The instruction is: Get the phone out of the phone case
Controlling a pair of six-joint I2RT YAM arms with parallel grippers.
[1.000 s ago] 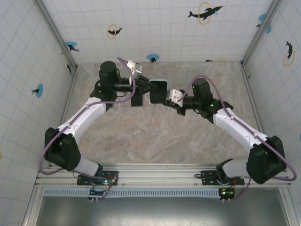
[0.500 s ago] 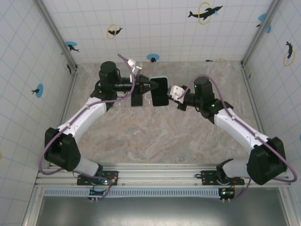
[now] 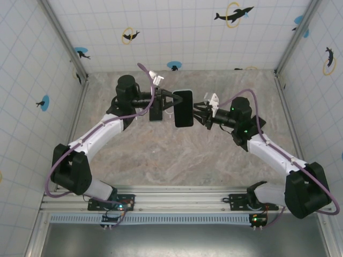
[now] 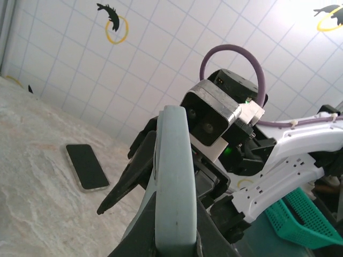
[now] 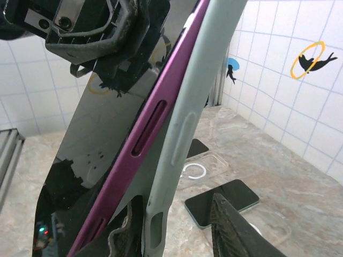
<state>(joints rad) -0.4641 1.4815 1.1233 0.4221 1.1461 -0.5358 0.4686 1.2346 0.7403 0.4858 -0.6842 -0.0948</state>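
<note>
The left gripper (image 3: 171, 101) pinches the phone case (image 4: 172, 176), phone (image 5: 102, 139) still inside, lifted just right of the spare phone (image 4: 87, 166); the right gripper (image 3: 198, 113) is spread astride the case's edge; contact is hard to make out.

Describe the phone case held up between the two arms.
The phone case is pale grey-green, matte, soft-looking, with raised side buttons and a slot cut-out. It hangs above the table, roughly upright, clamped in the left gripper. The purple-edged, black-screened phone sits in it, one end seemingly lifting out.
</note>
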